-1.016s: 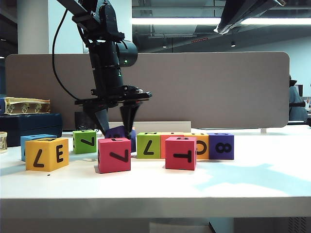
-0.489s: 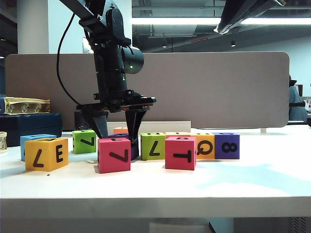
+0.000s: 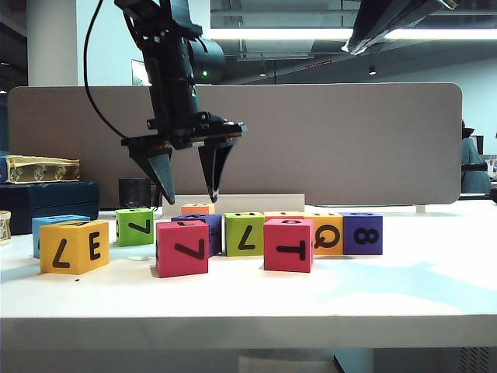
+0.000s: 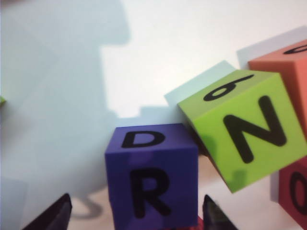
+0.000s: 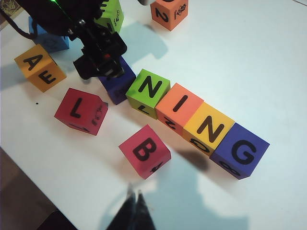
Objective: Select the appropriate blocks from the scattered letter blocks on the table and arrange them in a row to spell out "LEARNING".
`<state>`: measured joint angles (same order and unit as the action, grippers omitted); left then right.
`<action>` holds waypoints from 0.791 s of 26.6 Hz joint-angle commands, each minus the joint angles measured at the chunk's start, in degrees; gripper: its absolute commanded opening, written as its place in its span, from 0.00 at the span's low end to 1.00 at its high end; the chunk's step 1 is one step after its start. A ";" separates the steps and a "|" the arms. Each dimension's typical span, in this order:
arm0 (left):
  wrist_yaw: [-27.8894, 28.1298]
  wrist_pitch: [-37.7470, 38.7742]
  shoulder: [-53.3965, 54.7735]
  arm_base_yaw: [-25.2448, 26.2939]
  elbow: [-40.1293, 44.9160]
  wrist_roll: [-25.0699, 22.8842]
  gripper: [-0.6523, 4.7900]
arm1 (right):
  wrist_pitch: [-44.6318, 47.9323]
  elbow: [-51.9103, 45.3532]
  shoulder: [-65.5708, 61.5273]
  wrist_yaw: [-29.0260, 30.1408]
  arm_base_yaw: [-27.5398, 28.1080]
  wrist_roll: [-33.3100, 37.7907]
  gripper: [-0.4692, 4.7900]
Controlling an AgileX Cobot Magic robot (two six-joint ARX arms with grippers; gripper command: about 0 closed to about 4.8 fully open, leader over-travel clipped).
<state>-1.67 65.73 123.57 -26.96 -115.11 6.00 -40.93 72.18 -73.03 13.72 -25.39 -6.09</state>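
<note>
White table (image 3: pixel 404 287), left gripper (image 3: pixel 190 190) fingers wide, empty, right gripper (image 5: pixel 133 211) closed.

**Row crowded at its purple end, table open in front**

The left gripper (image 3: pixel 191 196) hangs open above the purple R block (image 4: pixel 151 175), apparently clear of it. The green N block (image 5: pixel 149 91) presses against that cube; the red L block (image 5: pixel 81 110) stands near. The table (image 5: pixel 268 57) beyond lies free.
</note>
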 commanded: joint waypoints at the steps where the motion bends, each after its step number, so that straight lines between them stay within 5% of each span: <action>1: 2.91 -0.07 -1.88 -0.04 -0.24 -2.14 0.75 | 0.81 0.22 0.15 0.37 -0.07 -0.11 0.09; 5: 10.78 1.42 -2.93 -0.04 -0.24 -3.74 0.74 | 0.44 0.22 0.17 0.37 -0.07 -0.11 0.09; 7: 14.82 3.02 -3.02 0.11 -0.22 -4.83 0.63 | 0.46 0.22 0.17 0.37 -0.07 -0.11 0.09; 8: 14.73 4.17 -2.95 0.31 -0.17 -5.60 0.50 | 0.46 0.22 0.17 0.37 -0.07 -0.11 0.09; 13: 10.71 7.96 -2.75 0.31 -0.11 -6.78 0.26 | 0.52 0.22 0.17 0.37 -0.07 -0.11 0.09; 21: 10.36 8.52 -0.39 0.28 -0.09 -7.50 0.22 | 0.61 0.22 0.17 0.37 -0.07 -0.11 0.09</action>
<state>8.99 73.76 122.83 -26.61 -115.18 -1.48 -40.97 72.18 -73.03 13.72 -25.41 -6.09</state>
